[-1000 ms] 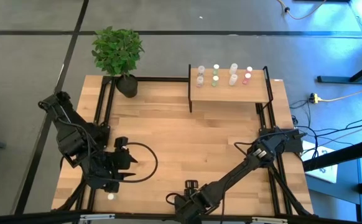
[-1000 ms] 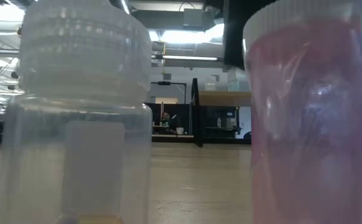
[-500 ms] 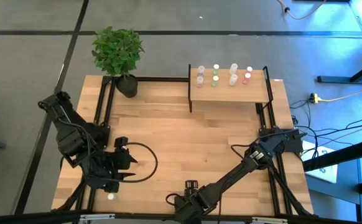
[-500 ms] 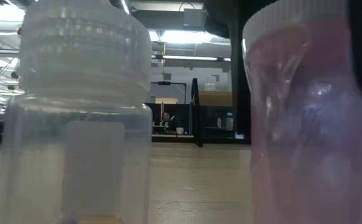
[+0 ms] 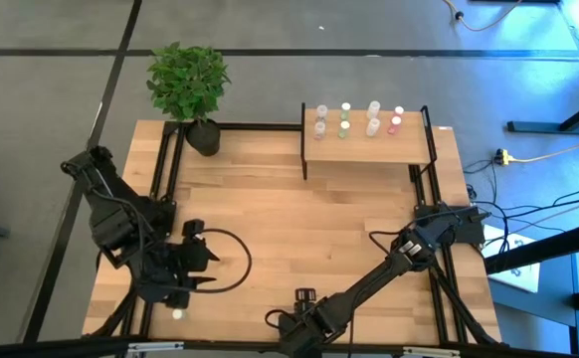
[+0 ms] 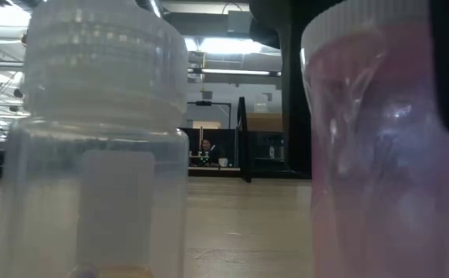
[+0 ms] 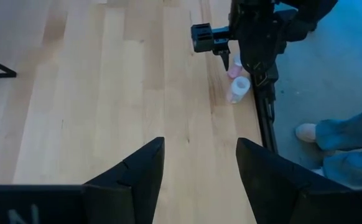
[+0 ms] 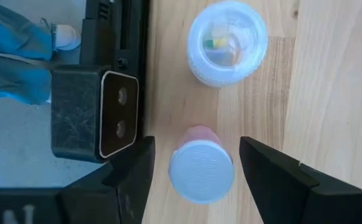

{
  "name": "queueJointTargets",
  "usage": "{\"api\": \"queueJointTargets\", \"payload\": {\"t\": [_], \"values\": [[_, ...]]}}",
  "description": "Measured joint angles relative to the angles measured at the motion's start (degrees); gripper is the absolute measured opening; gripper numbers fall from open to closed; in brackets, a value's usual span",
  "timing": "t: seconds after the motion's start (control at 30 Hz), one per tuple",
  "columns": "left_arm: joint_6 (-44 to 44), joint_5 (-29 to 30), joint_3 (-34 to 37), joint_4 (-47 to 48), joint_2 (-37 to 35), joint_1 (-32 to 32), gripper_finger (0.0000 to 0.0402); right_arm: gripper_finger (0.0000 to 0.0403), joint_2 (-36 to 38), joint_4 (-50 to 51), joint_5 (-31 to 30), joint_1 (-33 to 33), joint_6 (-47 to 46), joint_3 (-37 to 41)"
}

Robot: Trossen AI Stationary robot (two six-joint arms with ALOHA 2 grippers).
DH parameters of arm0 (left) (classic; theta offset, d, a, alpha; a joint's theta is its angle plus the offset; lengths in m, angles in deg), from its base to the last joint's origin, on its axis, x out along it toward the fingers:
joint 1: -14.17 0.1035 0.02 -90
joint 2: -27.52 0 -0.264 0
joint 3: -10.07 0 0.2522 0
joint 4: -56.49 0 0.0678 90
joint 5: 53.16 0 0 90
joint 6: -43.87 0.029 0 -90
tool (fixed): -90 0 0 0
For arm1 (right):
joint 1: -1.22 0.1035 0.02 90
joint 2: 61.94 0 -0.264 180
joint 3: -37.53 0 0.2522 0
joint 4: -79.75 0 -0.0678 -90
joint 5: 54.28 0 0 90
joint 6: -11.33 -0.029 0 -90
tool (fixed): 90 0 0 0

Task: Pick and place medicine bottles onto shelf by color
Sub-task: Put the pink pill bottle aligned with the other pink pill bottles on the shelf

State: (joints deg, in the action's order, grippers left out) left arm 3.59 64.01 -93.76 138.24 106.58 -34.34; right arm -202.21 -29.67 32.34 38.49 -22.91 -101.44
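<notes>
Pink bottle [image 8: 201, 167] with white cap; clear bottle [image 8: 227, 42], green-yellow bits inside; light-wood table [image 5: 299, 219]; black-posted shelf [image 5: 364, 149]; green plant [image 5: 187, 82] at 11 o'clock; dark arms.

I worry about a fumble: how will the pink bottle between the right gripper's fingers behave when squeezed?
The pink bottle looks like smooth plastic, so probably light and slippery. It stands upright, so a glancing finger may tip it. The right gripper straddles it with fingers open.
</notes>
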Motion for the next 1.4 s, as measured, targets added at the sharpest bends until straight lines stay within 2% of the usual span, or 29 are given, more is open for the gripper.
{"api": "queueJointTargets", "payload": {"t": [0.4,1.03,1.4], "values": [[1.9,-1.3,0.0,-0.4,0.0,0.0,0.0194,0.0230,0.0,0.6,-0.6,0.0,0.0,0.0],[2.0,-1.3,0.0,-0.4,0.0,0.0,0.0194,0.0122,0.0,0.2,-0.6,0.0,0.0,0.0],[3.4,-1.3,0.0,-0.3,0.0,0.0,0.0194,0.0123,0.2,0.3,-0.5,0.0,-0.1,0.0]]}}
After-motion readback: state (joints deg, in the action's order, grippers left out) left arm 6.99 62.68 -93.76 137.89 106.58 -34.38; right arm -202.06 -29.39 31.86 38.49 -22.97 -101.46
